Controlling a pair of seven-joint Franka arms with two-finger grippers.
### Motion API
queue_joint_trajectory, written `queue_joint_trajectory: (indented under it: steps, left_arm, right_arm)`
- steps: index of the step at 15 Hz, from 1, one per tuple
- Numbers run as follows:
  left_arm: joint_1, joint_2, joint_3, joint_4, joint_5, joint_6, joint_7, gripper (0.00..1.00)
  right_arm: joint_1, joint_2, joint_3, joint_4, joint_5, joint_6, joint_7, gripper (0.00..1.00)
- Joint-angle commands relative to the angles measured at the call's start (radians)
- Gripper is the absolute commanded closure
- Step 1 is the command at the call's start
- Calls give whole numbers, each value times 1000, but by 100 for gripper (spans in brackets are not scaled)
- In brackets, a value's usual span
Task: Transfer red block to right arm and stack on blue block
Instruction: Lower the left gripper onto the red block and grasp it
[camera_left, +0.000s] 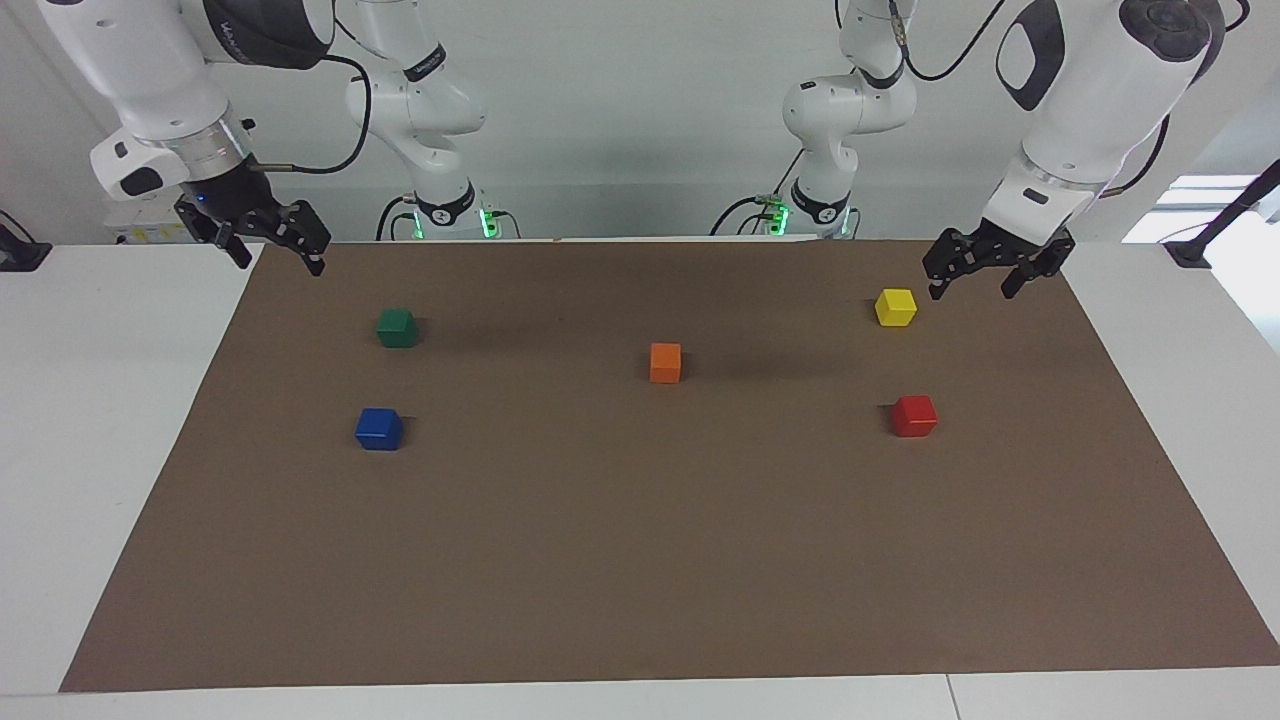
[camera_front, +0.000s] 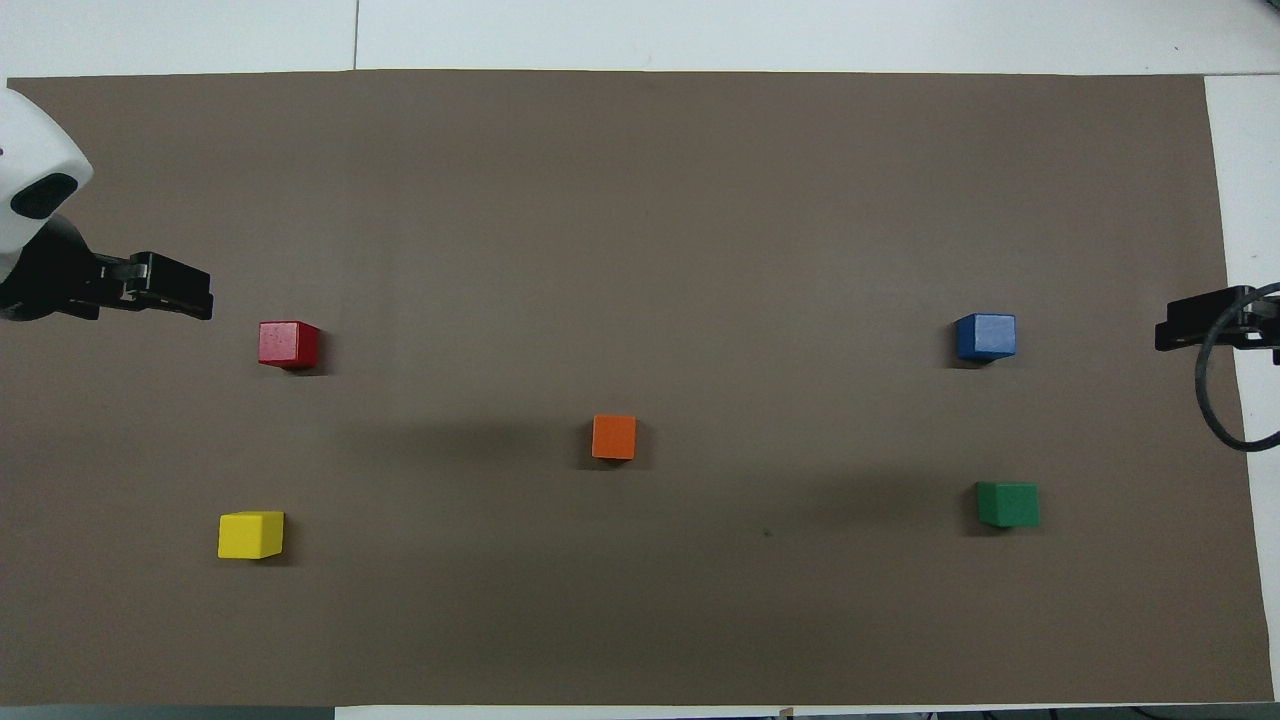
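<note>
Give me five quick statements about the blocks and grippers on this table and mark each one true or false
1. The red block lies on the brown mat, held by no gripper. True.
2. The red block is stacked on the blue block. False: they lie apart, the red toward the left arm's end, the blue toward the right arm's end.
3. The left gripper is open and holds nothing. True.
4. The green block is farther from the robots than the blue block. False: it is nearer to them.
5. The right gripper is shut on the orange block. False: it is open and holds nothing; the orange block lies mid-mat.
</note>
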Motion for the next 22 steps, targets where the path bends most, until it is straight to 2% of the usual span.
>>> queue_joint_trajectory:
  steps: [1,7,11,15,19,22]
  left_arm:
    - [-6,-5,7,9,8,-12,7,0]
    - [11,-15,5,-6,6,-5,-2,0]
    - [29,-46,5,-161,6,191,-22,0]
    - [34,35,5,-216,8,291,-8,0]
    - [51,43,5,-415,8,524,-14,0]
    - [54,86,7,-448,10,596,23,0]
  right_arm:
    - [-18,-22,8,-31,-4,20,-19,0]
    - [-17,-22,8,-31,-3,21,-18,0]
    - [-9,-26,8,-44,-3,18,-14,0]
    - [-20,-28,8,-44,-3,16,-22,0]
    - [-20,-28,8,-44,2,41,-18,0]
    - [-11,-28,10,-44,11,41,-28,0]
